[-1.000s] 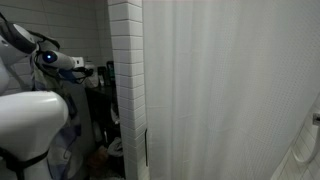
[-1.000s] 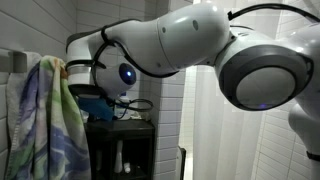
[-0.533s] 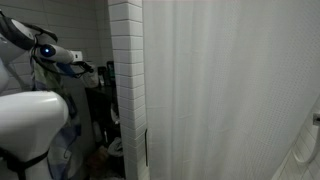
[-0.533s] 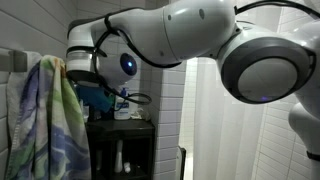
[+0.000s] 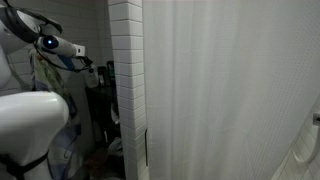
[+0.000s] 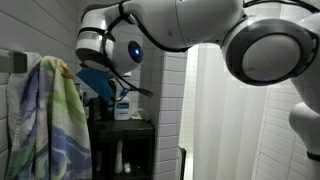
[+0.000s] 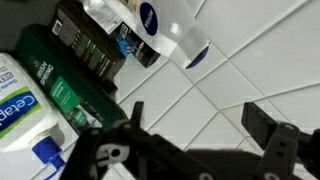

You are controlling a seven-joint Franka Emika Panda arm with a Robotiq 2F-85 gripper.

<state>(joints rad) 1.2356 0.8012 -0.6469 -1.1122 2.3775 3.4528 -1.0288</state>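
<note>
My gripper [image 7: 200,125] is open and empty, its two black fingers spread in front of a white tiled wall [image 7: 230,80]. In the wrist view a white bottle with a blue round logo [image 7: 150,20], a dark green bottle [image 7: 60,80], a white bottle with blue print [image 7: 20,110] and a dark box [image 7: 90,45] stand close together beside the fingers. In both exterior views the gripper [image 5: 88,66] [image 6: 138,90] hangs above a dark cabinet [image 6: 125,130]. A white pump bottle [image 6: 122,105] stands on the cabinet's top.
A multicoloured towel [image 6: 50,120] hangs next to the arm. A white tiled column [image 5: 125,90] and a white shower curtain [image 5: 230,90] stand beside the dark shelf unit [image 5: 100,100]. The robot's white body [image 5: 30,125] fills the near corner.
The arm has lifted the gripper upward, away from the cabinet top. The white pump bottle, in view before, still shows. The gripper stays open.
</note>
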